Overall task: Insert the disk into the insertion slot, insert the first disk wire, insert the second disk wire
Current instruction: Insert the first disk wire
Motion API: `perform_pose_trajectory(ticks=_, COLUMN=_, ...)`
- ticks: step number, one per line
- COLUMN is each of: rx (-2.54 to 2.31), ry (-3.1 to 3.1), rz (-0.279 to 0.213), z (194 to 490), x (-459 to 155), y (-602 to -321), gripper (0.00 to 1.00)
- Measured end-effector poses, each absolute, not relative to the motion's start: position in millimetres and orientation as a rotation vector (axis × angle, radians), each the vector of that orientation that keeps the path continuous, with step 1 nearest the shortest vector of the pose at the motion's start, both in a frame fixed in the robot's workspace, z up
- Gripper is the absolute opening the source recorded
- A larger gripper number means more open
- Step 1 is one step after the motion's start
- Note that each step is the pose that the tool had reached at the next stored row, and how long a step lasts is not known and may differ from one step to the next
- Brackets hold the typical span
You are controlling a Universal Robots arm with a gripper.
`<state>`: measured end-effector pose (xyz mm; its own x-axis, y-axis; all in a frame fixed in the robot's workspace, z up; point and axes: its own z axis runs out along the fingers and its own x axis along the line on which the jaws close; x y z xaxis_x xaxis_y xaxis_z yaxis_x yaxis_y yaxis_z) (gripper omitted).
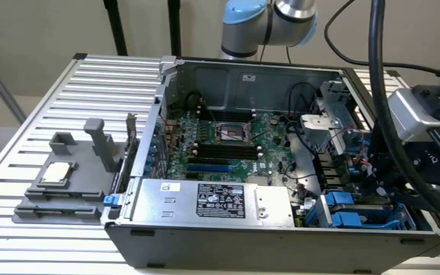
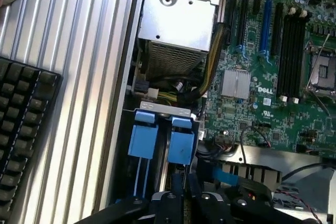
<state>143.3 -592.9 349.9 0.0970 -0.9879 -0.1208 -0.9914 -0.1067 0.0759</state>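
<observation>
The insertion slot (image 1: 357,213) sits in the open computer case's near corner, at the exterior view's right, marked by bright blue rails and latches. In the wrist view two blue latches (image 2: 163,136) stand side by side at the bay's end, with thin blue rails running toward the camera. My gripper (image 2: 181,195) hangs just over this bay; in the exterior view the gripper (image 1: 378,180) is half hidden behind thick black cables. The disk's grey body and white label are hidden. A light blue flat cable (image 2: 224,174) lies beside the bay.
The silver power-supply box (image 1: 212,200) fills the case's front next to the bay. The motherboard (image 1: 228,146) lies deeper inside. A grey fixture (image 1: 63,183) holding a chip stands on the slatted table (image 1: 105,80). A black keyboard (image 2: 21,124) lies outside the case.
</observation>
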Motion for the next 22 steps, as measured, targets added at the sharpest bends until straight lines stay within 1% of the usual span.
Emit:
perform_pose_trajectory(ticks=12, rx=-2.101, ry=2.281, rz=0.208, z=349.8, x=143.3, y=-592.9, gripper=0.16)
perform_pose_trajectory(ticks=19, rx=-2.060, ry=2.353, rz=0.161, z=349.9, x=143.3, y=-592.6, gripper=0.16)
perform_pose_trajectory(ticks=22, rx=-2.052, ry=2.365, rz=0.152, z=349.9, x=143.3, y=-590.9, gripper=0.16)
